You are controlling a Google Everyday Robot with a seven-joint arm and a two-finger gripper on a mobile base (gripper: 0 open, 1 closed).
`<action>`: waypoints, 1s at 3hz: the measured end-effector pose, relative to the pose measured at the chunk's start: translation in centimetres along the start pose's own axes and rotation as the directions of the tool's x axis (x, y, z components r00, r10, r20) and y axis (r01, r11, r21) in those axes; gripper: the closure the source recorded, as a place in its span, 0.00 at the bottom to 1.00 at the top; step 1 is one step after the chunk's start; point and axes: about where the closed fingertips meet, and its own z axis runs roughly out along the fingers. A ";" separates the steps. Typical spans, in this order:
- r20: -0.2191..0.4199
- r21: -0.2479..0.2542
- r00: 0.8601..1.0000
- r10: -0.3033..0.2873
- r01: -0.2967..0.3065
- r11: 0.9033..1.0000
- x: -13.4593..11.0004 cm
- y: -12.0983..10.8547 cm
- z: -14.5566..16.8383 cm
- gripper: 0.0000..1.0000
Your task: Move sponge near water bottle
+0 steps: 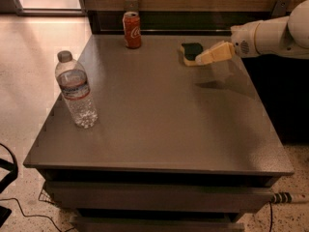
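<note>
Sponge (191, 50) is lying flat on the table (159, 124), green side up, with a pale yellow rim showing along its near edge. It is sitting toward the back right of the tabletop, a little in from the far edge.

Gripper (199, 60) is reaching in from the right of the sponge. Its tan tip is pointing left and slightly down and is overlapping the sponge's front-right corner as seen from this view. It is not touching the sponge. Jaw state: cannot tell from this angle, since the tip is showing as one wedge. The white arm (270, 35) is stretching away to the right of the sponge and running off the frame's edge. A soft shadow (217, 83) is falling on the tabletop in front of and to the right of the sponge.

Can (132, 30), red, is standing upright to the left of the sponge, slightly farther back and apart from it.

Bottle (76, 92) is standing upright well apart from the sponge, far to its left and much nearer the front, close to the table's left edge. It is clear, with a grey cap and a label round its middle.

Pale speckled floor (34, 71) is showing beyond the table, left of the sponge.
</note>
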 end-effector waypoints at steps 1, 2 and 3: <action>0.011 -0.021 1.000 0.017 -0.017 1.000 0.8 -1.1 3.7 0.00; 0.022 -0.042 0.999 0.031 -0.030 0.999 1.1 -1.2 5.7 0.00; 0.041 -0.064 0.997 0.070 -0.068 0.996 2.0 -0.7 7.3 0.00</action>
